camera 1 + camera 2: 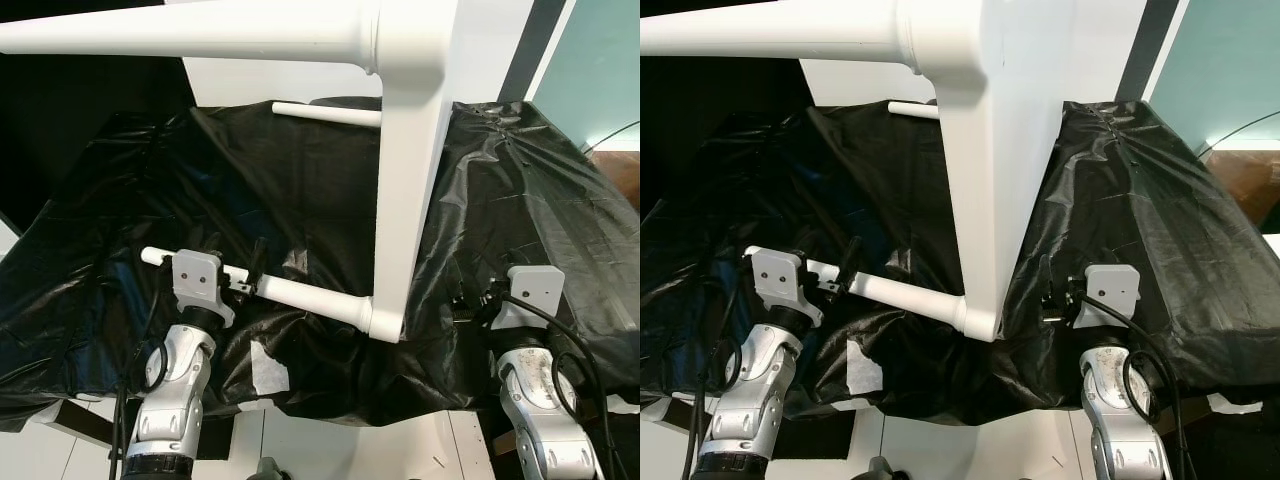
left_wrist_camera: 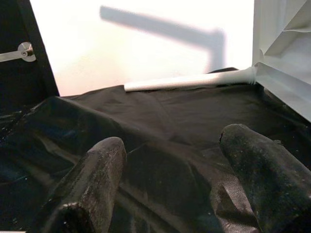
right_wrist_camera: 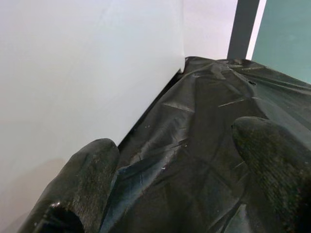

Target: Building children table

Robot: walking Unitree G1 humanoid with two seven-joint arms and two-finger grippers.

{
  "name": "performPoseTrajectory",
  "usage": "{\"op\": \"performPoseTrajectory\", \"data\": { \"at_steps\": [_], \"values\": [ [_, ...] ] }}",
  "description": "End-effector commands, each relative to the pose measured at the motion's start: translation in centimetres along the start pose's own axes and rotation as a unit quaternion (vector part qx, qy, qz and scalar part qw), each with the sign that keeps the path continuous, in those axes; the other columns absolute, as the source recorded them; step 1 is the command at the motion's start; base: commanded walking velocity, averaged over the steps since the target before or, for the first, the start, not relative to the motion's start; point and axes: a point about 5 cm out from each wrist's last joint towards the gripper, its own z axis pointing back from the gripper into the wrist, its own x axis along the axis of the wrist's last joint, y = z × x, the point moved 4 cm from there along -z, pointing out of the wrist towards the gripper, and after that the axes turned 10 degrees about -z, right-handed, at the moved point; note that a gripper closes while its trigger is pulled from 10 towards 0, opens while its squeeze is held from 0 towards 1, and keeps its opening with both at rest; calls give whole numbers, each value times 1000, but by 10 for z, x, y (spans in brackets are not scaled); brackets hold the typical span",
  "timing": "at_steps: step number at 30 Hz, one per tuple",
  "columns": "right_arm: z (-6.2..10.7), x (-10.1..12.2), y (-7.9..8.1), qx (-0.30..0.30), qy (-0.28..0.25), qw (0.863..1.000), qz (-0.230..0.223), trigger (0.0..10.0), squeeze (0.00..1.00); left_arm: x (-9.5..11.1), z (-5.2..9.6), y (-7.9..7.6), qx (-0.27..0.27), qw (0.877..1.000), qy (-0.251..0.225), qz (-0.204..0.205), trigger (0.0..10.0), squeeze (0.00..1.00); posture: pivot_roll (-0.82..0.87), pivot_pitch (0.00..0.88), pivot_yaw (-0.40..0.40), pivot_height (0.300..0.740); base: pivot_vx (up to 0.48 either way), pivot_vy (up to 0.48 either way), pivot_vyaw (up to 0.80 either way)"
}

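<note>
A white children's table lies on its side, its top standing on edge on black plastic sheet. Its legs point to my left: an upper leg, a far leg and a near leg low over the sheet. My left gripper is right at the near leg, about halfway along it. Its fingers are open with nothing between them in the left wrist view, facing the far leg. To the right of the table top my right gripper stands open, the white top beside its fingers.
Crinkled black plastic sheet covers the whole work surface, taped at the front with a white patch. The surface's front edge runs just before my arms, with white floor below. A teal wall stands at the back right.
</note>
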Motion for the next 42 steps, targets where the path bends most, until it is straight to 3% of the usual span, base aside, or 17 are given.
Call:
{"op": "performPoseTrajectory", "data": {
  "at_steps": [1, 7, 9, 15, 18, 19, 21, 23, 26, 28, 31, 34, 35, 37, 42],
  "values": [
    [0, -4, -1, 2, 11, 1000, 1, 10000, 0, -3, 2, 0, 3, 1000, 11, -3, 10000, 0, -39, 51, 10, 740, 0, 0, 0],
    [-1, -5, 0, 2, 13, 1000, 1, 10000, 0, -7, 5, -5, -30, 999, 19, 16, 10000, 0, -36, 51, 9, 740, 0, 0, 0],
    [-2, -5, 1, 2, 13, 1000, 0, 10000, 0, -9, 11, -15, -108, 993, 20, 35, 10000, 0, -32, 52, 7, 740, 0, 0, 0],
    [-3, -5, 2, 3, 13, 1000, 0, 10000, 0, -8, 16, -18, -161, 986, 18, 43, 10000, 0, -30, 52, 8, 740, 0, 0, 0],
    [-4, -6, 2, 3, 14, 1000, 0, 10000, 0, -16, 28, -20, -256, 965, 39, 24, 10000, 0, -38, 53, 9, 740, 0, 0, 0],
    [-4, -6, 2, 3, 14, 1000, 0, 10000, 0, -16, 28, -20, -256, 965, 39, 24, 10000, 0, -38, 53, 9, 740, 0, 0, 0],
    [-4, -5, 1, 0, 13, 1000, 1, 10000, 0, -22, 34, -15, -298, 953, 54, -10, 10000, 0, -42, 52, 9, 740, 0, 0, 0],
    [-3, -5, 0, -2, 13, 1000, 1, 10000, 0, -23, 35, -12, -306, 950, 58, -24, 10000, 0, -42, 52, 9, 740, 0, 0, 0],
    [-3, -5, -1, -5, 12, 1000, 0, 10000, 0, -28, 30, 5, -304, 946, 68, -87, 10000, 0, -54, 48, 12, 740, 0, 0, 0],
    [-3, -5, -1, -5, 12, 1000, 0, 10000, 0, -28, 30, 5, -304, 946, 68, -87, 10000, 0, -54, 48, 12, 740, 0, 0, 0],
    [-3, -4, -1, -6, 12, 1000, 0, 10000, 0, -30, 25, 14, -294, 946, 69, -119, 10000, 0, -57, 45, 13, 740, 0, 0, 0],
    [-4, -5, -2, -8, 12, 1000, 0, 10000, 0, -26, 11, 25, -245, 954, 57, -163, 10000, 0, -58, 41, 12, 740, 0, 0, 0],
    [-4, -5, -2, -8, 12, 1000, 0, 10000, 0, -26, 11, 25, -245, 954, 57, -163, 10000, 0, -58, 41, 12, 740, 0, 0, 0],
    [-5, -3, -2, -8, 9, 1000, -1, 10000, 0, -23, 2, 28, -209, 952, 41, -221, 10000, 0, -63, 40, 10, 740, 0, 0, 0],
    [-6, -2, -2, -8, 8, 1000, -2, 10000, 0, -26, 3, 26, -216, 944, 40, -247, 10000, 0, -64, 40, 8, 740, 0, 0, 0]
  ]
}}
